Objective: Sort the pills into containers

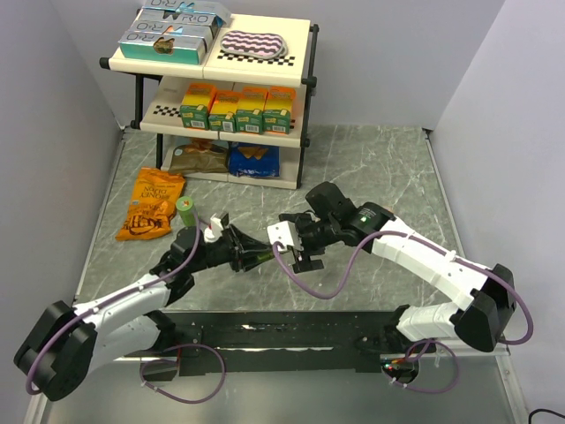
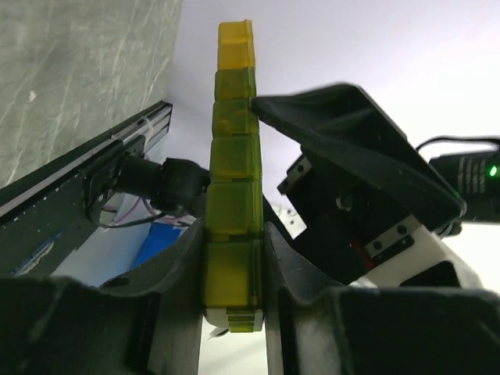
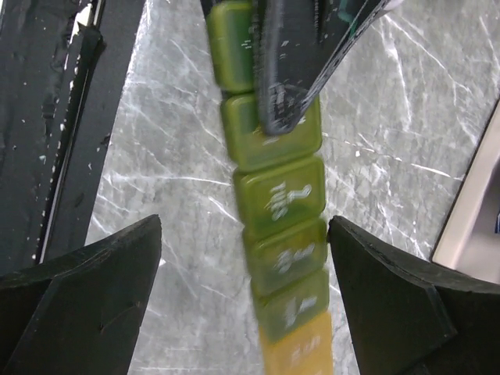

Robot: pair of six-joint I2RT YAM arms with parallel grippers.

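The containers are a long strip of translucent compartments (image 2: pixel 233 211), olive green shading to yellow at the far end. My left gripper (image 2: pixel 233 269) is shut on the strip's near end and holds it above the table. In the top view the strip (image 1: pixel 261 255) pokes out of the left gripper (image 1: pixel 247 253) toward the right gripper (image 1: pixel 302 256). In the right wrist view the strip (image 3: pixel 280 234) runs between my open right gripper's (image 3: pixel 246 269) wide-apart fingers; the right finger (image 3: pixel 406 297) is close to the strip's edge. A left fingertip (image 3: pixel 285 70) covers the strip's top. No pills show.
A small green bottle (image 1: pixel 186 210) stands left of the arms beside an orange snack bag (image 1: pixel 152 205). A three-tier shelf (image 1: pixel 305 84) with boxes and packets stands at the back. Grey walls close both sides. A black rail (image 1: pixel 265 334) runs along the near edge.
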